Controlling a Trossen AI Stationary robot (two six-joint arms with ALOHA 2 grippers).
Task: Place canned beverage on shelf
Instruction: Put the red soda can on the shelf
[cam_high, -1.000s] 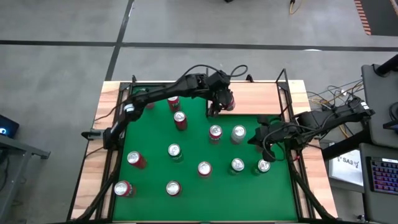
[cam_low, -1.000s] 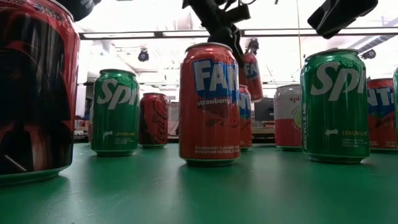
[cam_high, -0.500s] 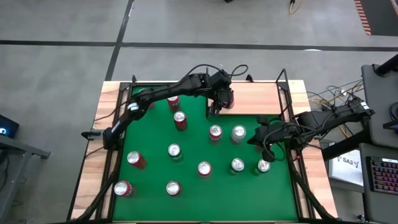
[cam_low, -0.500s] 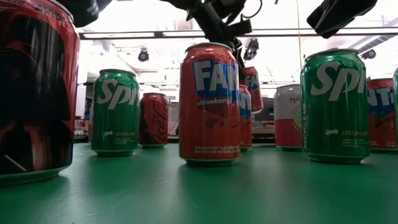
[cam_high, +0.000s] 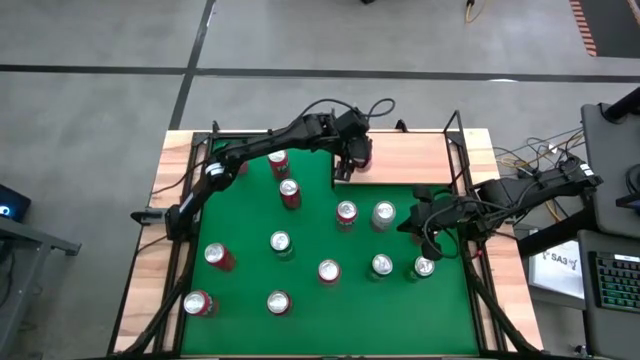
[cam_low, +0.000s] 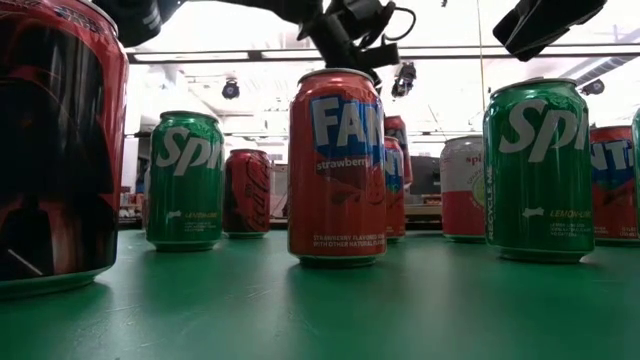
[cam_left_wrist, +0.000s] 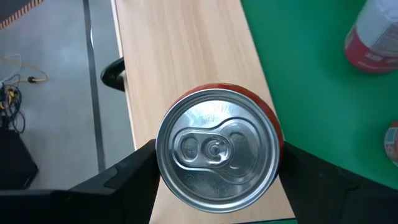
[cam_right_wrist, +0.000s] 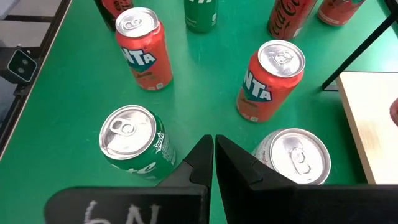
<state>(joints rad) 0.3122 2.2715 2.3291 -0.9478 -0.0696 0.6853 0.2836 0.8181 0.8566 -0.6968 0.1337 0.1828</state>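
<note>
A red canned beverage (cam_left_wrist: 217, 149) shows top-up between the fingers of my left gripper (cam_high: 352, 160), which is shut on it. It hangs over the shelf (cam_high: 410, 160), a pale wooden board (cam_left_wrist: 180, 56) at the table's far edge, near the shelf's left end and beside the green felt. In the low view the can (cam_low: 400, 150) is partly hidden behind a nearer Fanta can (cam_low: 337, 165). My right gripper (cam_right_wrist: 213, 155) waits shut above the cans at the table's right side (cam_high: 430, 225). My left gripper pinches the can between its two fingers (cam_left_wrist: 134, 171), one on each opposite side of the wall just under the top rim (cam_left_wrist: 160, 155). The fingers slant down from the table's far left. The can stays upright; its own body hides whether its base touches the shelf.
Several cans stand on the green felt (cam_high: 250, 280); the nearest to the shelf are a red one (cam_high: 346, 212), a pale one (cam_high: 383, 213) and two red ones (cam_high: 289, 192) (cam_high: 279, 165). Black rods (cam_high: 455, 130) rise at the shelf's right end.
My left gripper has sunk toward the shelf with the can and drifted slightly toward the table's far left. The can has stayed upright in the hold.
</note>
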